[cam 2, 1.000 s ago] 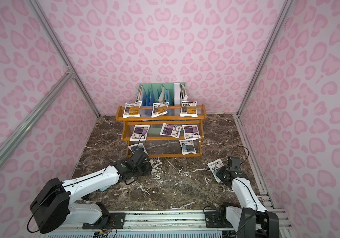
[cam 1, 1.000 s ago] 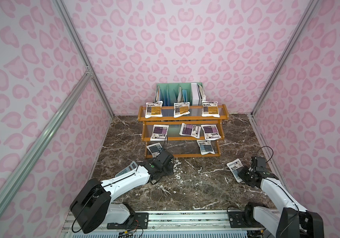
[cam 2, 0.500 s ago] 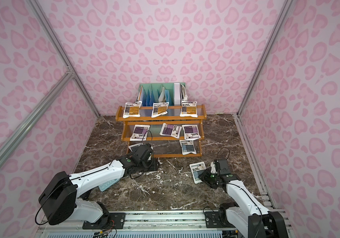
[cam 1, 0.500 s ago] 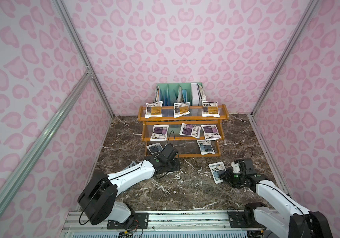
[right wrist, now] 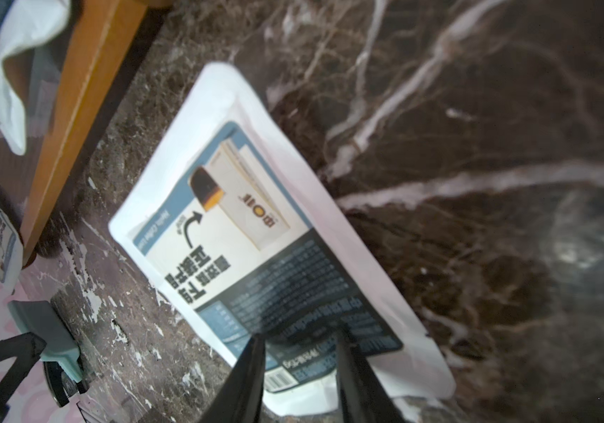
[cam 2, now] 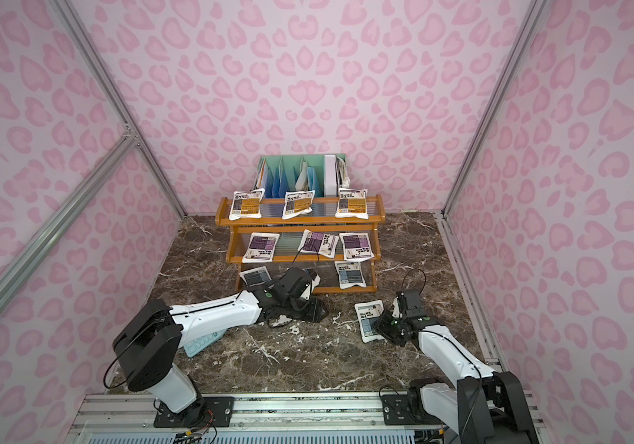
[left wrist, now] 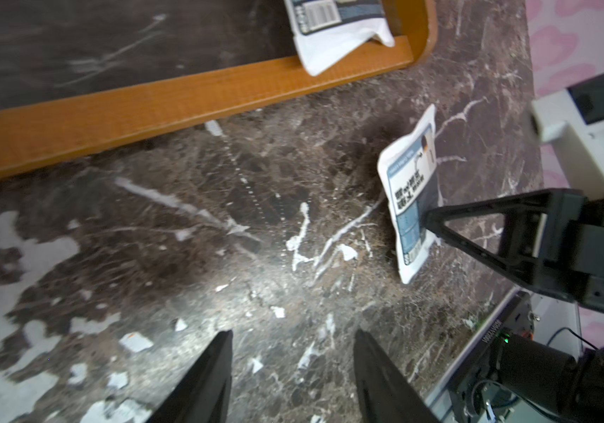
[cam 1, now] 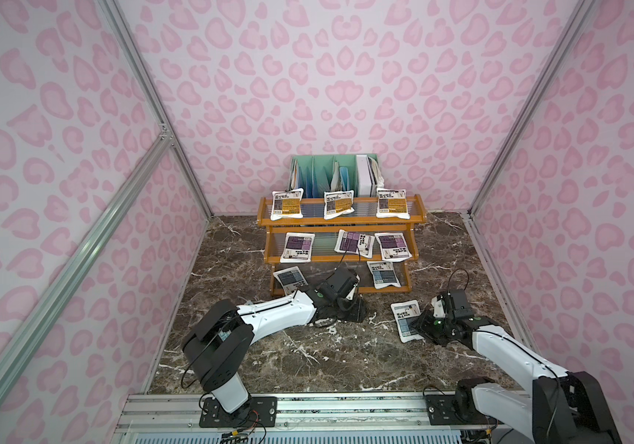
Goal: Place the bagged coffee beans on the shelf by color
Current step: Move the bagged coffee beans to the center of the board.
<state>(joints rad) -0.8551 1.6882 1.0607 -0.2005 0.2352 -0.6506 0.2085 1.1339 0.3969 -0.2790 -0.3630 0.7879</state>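
The right hand (right wrist: 298, 335) is closing on the grey-blue pouch (right wrist: 241, 234), whose long axis points at the shelf (cam 1: 340, 222). The left hand (left wrist: 293, 344), released and empty, sits nearer that shelf

A staged robot-testing booth is showing here: pink heart-print panels (cam 1: 327, 96) are enclosing it on three sides, aluminium framing (cam 1: 150, 98) is joining them, a marble-look counter (cam 1: 307, 357) is lying below, and the left arm (cam 1: 277, 313) and right arm (cam 1: 511, 351) are standing bolted to a metal rail (cam 1: 346, 412).
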